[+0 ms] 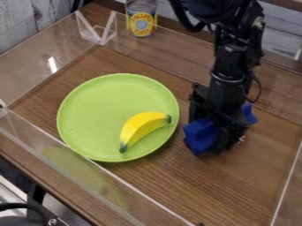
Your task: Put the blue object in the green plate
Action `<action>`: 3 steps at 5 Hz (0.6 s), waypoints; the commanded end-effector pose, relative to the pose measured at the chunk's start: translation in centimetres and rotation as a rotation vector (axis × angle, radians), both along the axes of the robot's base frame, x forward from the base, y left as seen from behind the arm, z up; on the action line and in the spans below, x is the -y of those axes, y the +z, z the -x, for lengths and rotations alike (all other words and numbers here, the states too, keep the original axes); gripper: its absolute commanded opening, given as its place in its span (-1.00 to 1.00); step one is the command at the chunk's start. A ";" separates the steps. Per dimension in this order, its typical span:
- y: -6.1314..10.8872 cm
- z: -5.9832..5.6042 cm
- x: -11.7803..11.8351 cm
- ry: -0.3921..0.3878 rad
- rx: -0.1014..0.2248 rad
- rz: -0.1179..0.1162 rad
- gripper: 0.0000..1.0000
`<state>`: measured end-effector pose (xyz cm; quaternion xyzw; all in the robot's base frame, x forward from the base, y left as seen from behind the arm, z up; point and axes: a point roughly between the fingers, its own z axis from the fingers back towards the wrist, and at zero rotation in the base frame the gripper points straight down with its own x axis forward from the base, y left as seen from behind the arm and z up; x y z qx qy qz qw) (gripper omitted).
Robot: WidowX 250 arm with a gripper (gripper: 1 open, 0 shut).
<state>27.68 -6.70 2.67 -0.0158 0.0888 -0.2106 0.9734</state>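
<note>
The green plate [101, 110] lies on the wooden table, left of centre, with a yellow banana [143, 129] on its right half. The blue object [204, 135] lies on the table just right of the plate's rim; its near end shows below the gripper and a bit of its far end [248, 114] shows behind it. My gripper [217, 122] is down over the blue object with its black fingers on either side of it. The fingers look closed around the block, but their tips are hard to make out.
A yellow can [141, 21] and a clear stand [97, 29] are at the back left. Clear acrylic walls [71, 163] fence the table at the front and sides.
</note>
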 end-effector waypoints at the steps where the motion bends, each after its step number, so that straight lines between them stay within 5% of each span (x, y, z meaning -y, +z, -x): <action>1: 1.9 -0.8 0.0 0.020 0.049 0.007 -1.00; 3: 2.7 -0.2 0.0 0.033 0.036 -0.001 -1.00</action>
